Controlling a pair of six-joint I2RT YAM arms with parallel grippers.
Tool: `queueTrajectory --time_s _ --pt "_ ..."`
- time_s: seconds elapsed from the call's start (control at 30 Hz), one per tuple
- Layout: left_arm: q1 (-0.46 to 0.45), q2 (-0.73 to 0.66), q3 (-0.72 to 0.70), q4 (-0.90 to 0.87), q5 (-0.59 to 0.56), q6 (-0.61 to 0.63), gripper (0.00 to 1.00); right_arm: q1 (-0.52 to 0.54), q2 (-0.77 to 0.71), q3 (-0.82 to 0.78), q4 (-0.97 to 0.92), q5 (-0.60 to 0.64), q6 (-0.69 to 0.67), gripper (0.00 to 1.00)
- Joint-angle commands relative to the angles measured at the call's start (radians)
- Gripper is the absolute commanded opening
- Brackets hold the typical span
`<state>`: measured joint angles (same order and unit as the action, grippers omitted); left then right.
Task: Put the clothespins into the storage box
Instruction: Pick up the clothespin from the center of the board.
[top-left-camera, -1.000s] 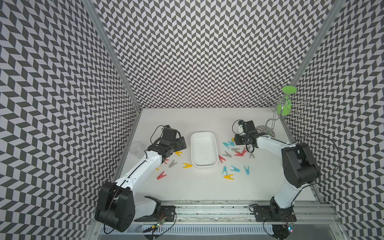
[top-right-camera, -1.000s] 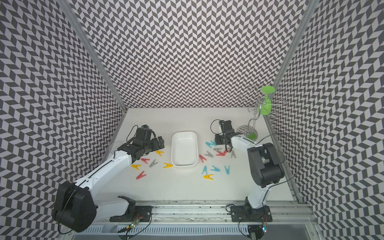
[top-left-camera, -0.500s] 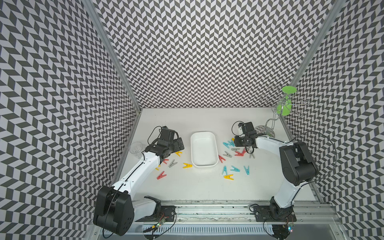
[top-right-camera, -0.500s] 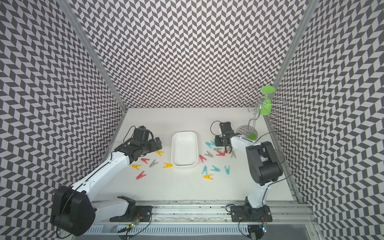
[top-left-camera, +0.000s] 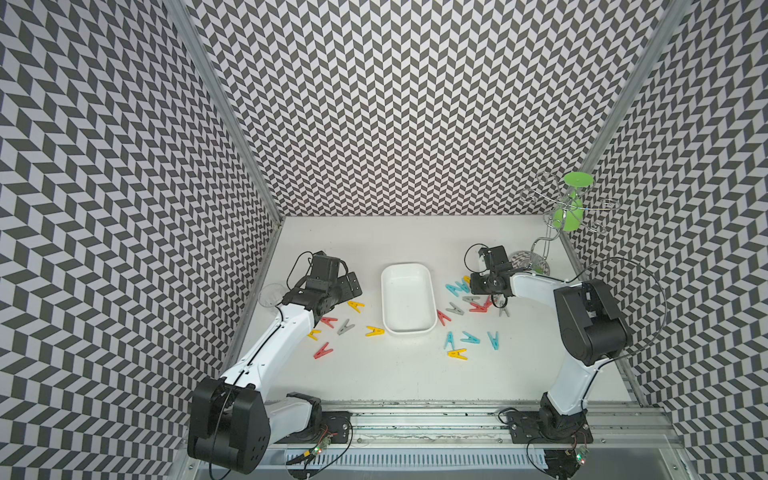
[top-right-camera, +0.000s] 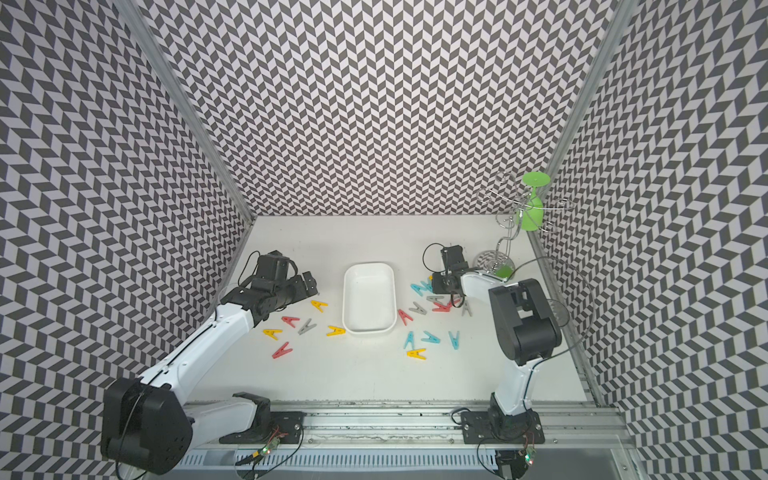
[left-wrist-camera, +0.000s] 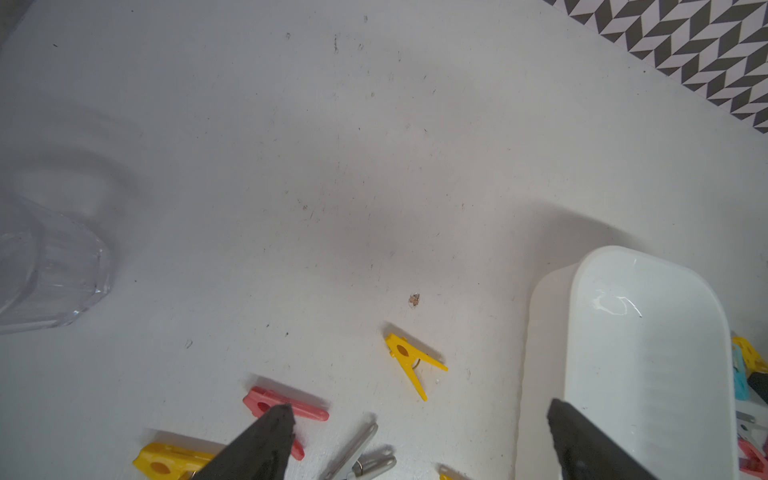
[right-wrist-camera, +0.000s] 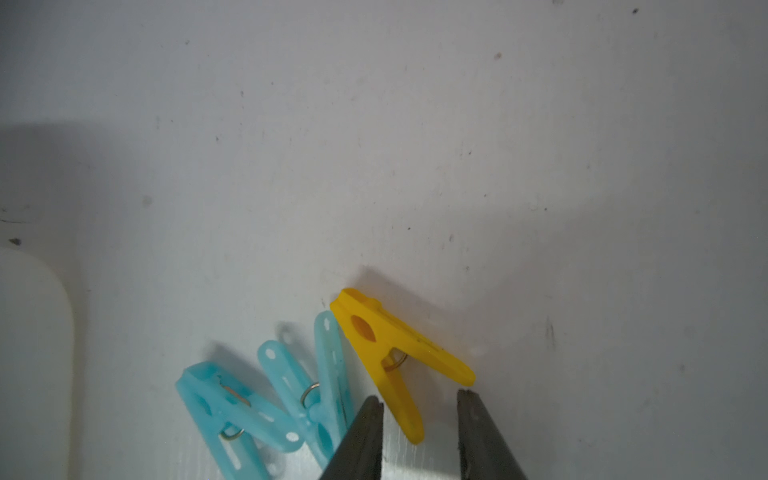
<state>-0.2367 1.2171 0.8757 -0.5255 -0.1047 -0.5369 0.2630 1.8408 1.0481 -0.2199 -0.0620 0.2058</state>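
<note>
Between the black fingertips of the right gripper, which stood narrowly apart and clamped on nothing, lay one leg of a yellow A-shaped plastic clothespin. Two light blue plastic clothespins pressed just beside it. Closing on that single leg could, I judged, twist the peg out or drag a blue neighbour along. The left gripper hovered wide open near another yellow plastic clothespin. The shallow white plastic storage box sat empty between both scattered groups.
</note>
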Motion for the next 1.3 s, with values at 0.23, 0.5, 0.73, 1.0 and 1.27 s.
queueTrajectory --time_s 0.23,0.5,0.73,1.0,1.27 --pt "0.015 -0.036 0.009 0.005 0.046 -0.009 1.00 0.018 0.042 0.009 0.054 0.011 0.005 0.28" --pt "0.023 -0.034 0.010 0.008 0.050 0.000 1.00 0.032 0.074 0.014 0.050 0.040 0.023 0.16" --pt "0.024 -0.036 -0.006 0.018 0.054 -0.006 1.00 0.032 0.059 0.033 0.039 0.048 0.015 0.10" --pt "0.025 -0.036 -0.020 0.015 0.040 -0.012 1.00 0.085 -0.028 0.157 -0.077 0.101 -0.023 0.07" --pt "0.028 -0.029 0.010 -0.023 0.020 0.000 1.00 0.235 -0.188 0.172 -0.156 -0.003 -0.001 0.07"
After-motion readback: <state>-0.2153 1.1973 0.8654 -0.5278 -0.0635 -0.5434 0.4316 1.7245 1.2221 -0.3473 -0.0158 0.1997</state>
